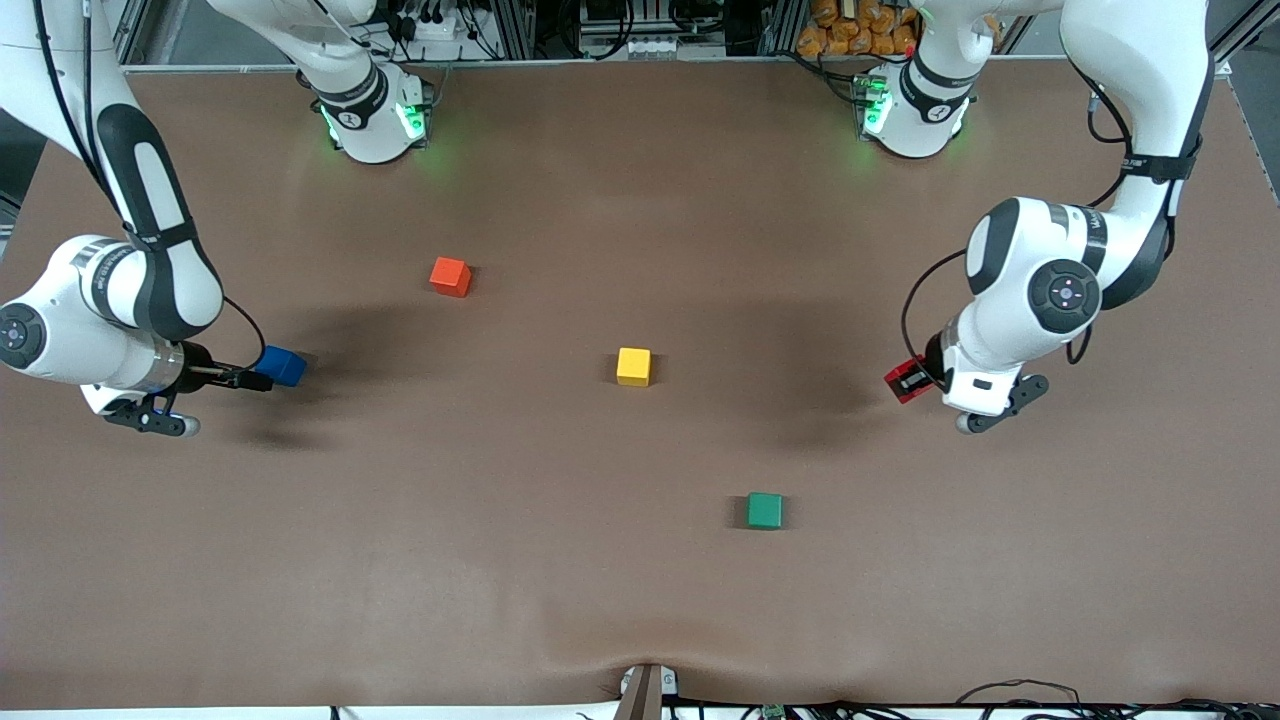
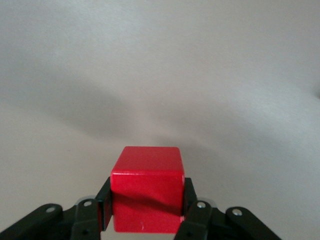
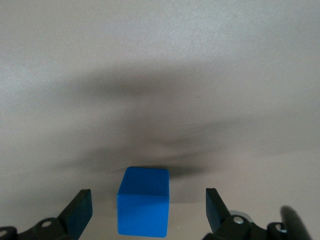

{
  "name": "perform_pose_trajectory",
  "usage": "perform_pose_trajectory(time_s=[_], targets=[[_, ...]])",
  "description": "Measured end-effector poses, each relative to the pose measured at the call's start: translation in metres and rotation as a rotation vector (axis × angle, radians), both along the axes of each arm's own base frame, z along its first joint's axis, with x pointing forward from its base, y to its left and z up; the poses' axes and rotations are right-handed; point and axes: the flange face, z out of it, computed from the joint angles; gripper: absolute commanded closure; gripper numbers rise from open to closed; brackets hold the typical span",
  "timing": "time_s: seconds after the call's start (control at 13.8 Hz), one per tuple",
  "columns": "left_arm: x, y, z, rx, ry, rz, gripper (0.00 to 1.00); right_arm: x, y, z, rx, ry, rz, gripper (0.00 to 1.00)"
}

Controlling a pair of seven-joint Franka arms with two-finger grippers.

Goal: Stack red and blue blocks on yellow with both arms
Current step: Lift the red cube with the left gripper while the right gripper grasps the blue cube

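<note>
The crimson red block [image 1: 906, 380] is gripped between the fingers of my left gripper [image 1: 916, 383], well above the table toward the left arm's end. In the left wrist view the left gripper [image 2: 146, 212] is shut on the red block [image 2: 147, 182]. The deep blue block [image 1: 282, 366] sits on the table toward the right arm's end. My right gripper [image 1: 266, 377] is still above it. In the right wrist view the right gripper [image 3: 147, 204] is open, and the blue block [image 3: 143, 210] stands below its fingers, not yet between them. The yellow cube [image 1: 633, 366] sits alone at mid-table.
An orange-red cube [image 1: 450, 276] lies farther from the front camera than the yellow cube, toward the right arm's end. A green cube [image 1: 765, 510] lies nearer the front camera, toward the left arm's end. The brown table [image 1: 560, 600] carries nothing else.
</note>
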Motion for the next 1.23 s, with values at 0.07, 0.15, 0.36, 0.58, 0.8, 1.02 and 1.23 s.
perform_pose_trajectory(time_s=[0.07,0.15,0.36,0.58,0.8,1.02,1.23], targets=[[0.0,-0.011,0.005,-0.004,-0.001,0.001,1.0,-0.002,0.002,-0.004,-0.001,-0.004,0.003,0.0],[-0.001,-0.021,0.009,-0.007,-0.001,0.002,1.0,-0.005,0.004,-0.009,-0.003,-0.007,0.005,0.0],[-0.004,-0.043,0.018,-0.017,-0.003,-0.019,1.0,-0.016,0.009,-0.023,-0.005,-0.009,0.007,0.0],[-0.012,-0.078,0.027,-0.035,-0.015,-0.049,1.0,-0.021,0.012,-0.03,0.004,-0.002,-0.001,0.0],[-0.03,-0.128,0.032,-0.041,-0.02,-0.109,1.0,-0.027,0.014,-0.035,0.014,0.005,-0.012,0.03],[-0.048,-0.171,0.033,-0.044,-0.02,-0.132,1.0,-0.029,0.015,-0.038,0.021,0.01,-0.021,0.47],[-0.06,-0.211,0.028,-0.044,-0.024,-0.195,1.0,-0.031,0.015,-0.041,0.023,0.018,-0.023,0.87]])
